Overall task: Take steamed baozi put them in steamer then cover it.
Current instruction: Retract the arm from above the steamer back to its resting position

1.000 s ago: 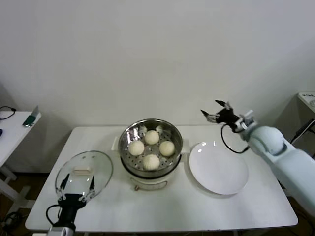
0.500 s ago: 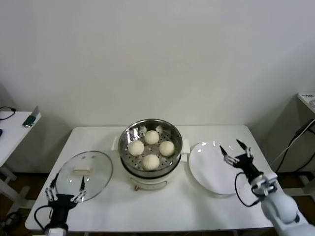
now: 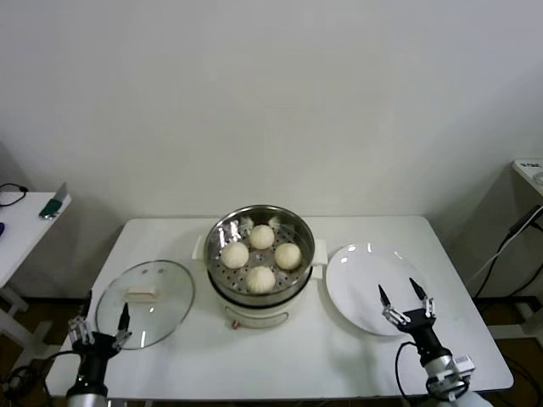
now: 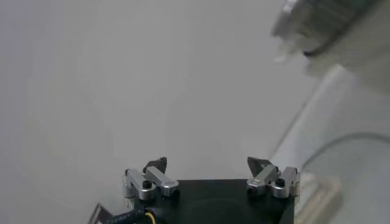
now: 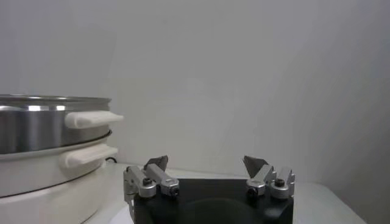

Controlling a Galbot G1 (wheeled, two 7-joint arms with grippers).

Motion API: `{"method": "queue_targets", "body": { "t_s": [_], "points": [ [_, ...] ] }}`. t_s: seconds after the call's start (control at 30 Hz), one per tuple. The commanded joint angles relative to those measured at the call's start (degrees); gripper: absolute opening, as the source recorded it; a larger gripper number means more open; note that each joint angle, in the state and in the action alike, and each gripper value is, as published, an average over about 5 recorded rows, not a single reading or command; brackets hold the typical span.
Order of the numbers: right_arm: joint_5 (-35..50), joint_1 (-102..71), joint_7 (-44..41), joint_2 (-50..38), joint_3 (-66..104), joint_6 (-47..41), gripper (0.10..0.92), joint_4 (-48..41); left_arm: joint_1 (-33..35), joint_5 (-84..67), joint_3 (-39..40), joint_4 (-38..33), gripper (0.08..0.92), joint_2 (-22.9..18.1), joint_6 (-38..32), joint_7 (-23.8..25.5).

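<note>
The steamer (image 3: 221,242) stands mid-table, a shiny steel pot on a white base, with several off-white baozi (image 3: 260,278) lying on its perforated tray. The cover (image 3: 161,318), a clear glass lid with a cream bar handle, lies flat on the table to the steamer's left. My left gripper (image 3: 103,309) is open and empty at the front-left corner, by the cover's near edge. My right gripper (image 3: 397,290) is open and empty over the near rim of the plate. The right wrist view shows its spread fingers (image 5: 206,160) and the steamer's side (image 5: 42,122) with its white handles.
A flat white plate (image 3: 356,275) lies bare to the right of the steamer. A small side table (image 3: 25,212) with a few items stands off to the left. The left wrist view shows my open left gripper (image 4: 207,161) against the wall, with a blurred metal edge (image 4: 317,21) in one corner.
My right arm has swung down from behind the plate to the table's front edge. The left gripper has drawn back from the cover toward the front-left corner. Both stayed open.
</note>
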Motion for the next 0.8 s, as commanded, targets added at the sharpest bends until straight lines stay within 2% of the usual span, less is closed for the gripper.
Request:
{"method": "queue_targets", "body": {
  "t_s": [0.03, 0.53, 0.8],
  "points": [
    [-1.59, -3.06, 0.47, 4.23, 1.46, 3.83, 0.823, -0.31, -4.28, 25.54, 0.74, 11.65, 0.823, 1.41, 2.73, -3.83],
    [-1.57, -3.84, 0.20, 4.80, 1.85, 4.01, 0.823, 0.10, -19.85, 33.16, 2.93, 28.39, 0.823, 1.41, 3.14, -4.55],
    [-1.58, -4.33, 0.09, 5.32, 2.43, 4.16, 0.823, -0.07, -25.37, 33.79, 3.82, 34.54, 0.823, 1.43, 3.28, -3.78]
  ]
}}
